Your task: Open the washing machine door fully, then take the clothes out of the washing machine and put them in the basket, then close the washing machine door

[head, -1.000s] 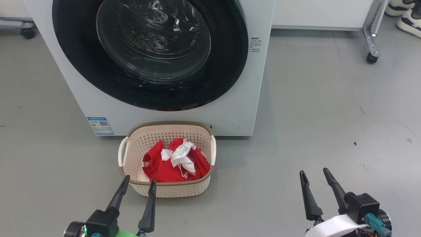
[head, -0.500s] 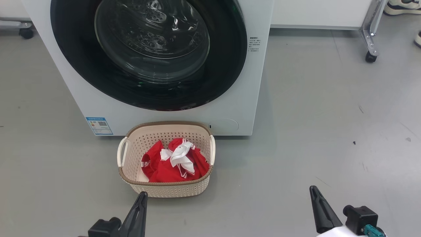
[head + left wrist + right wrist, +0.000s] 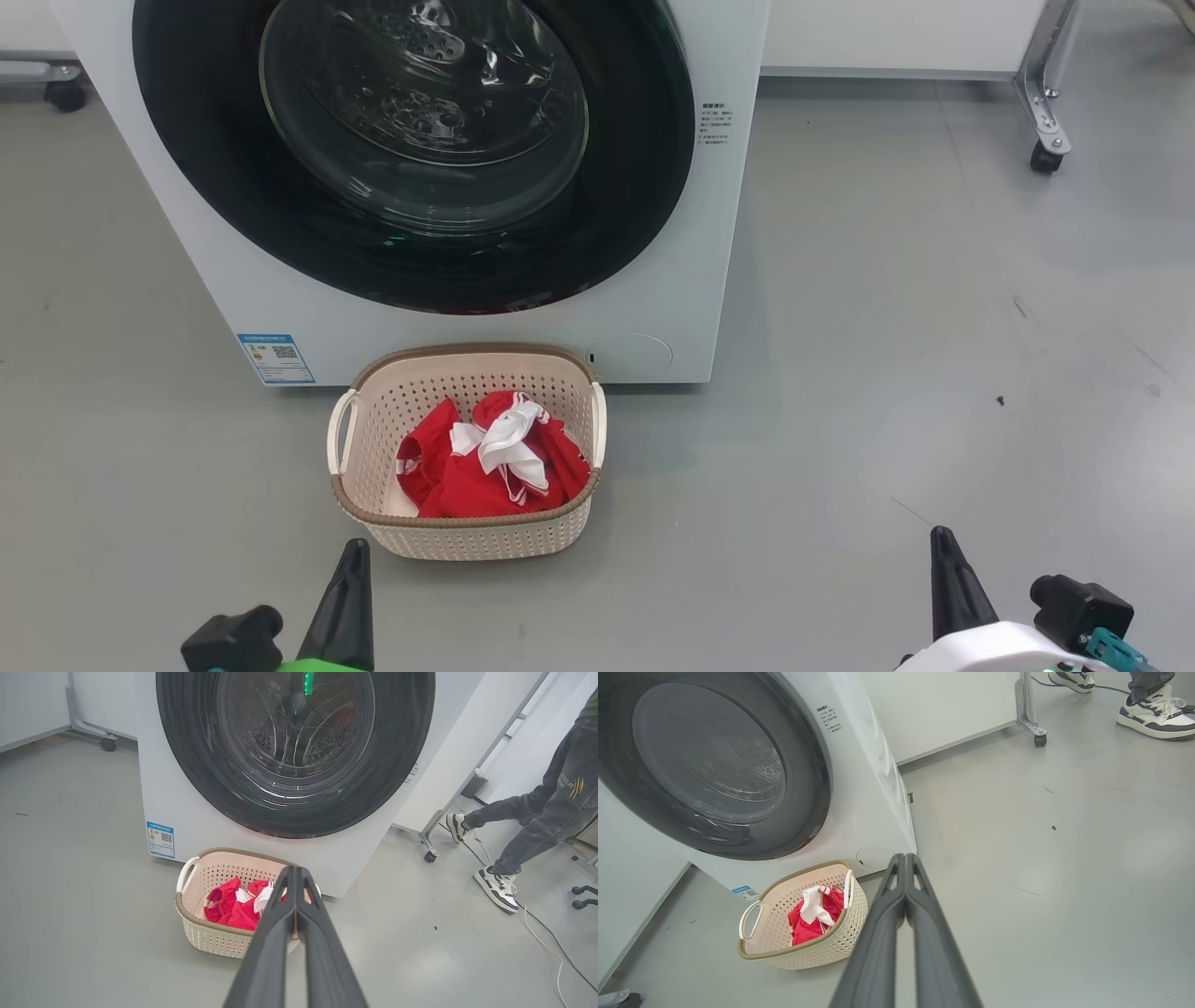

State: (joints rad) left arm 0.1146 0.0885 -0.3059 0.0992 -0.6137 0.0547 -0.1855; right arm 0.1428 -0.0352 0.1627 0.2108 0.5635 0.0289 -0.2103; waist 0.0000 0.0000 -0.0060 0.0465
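The left pincer (image 3: 295, 872) and right pincer (image 3: 905, 858) are both pressed together, empty. Just ahead of the left one sits the basket (image 3: 467, 353) holding the red clothes (image 3: 471, 481); beyond it, the washing machine door (image 3: 411, 275) looks shut. If unlatched, it could swing open.
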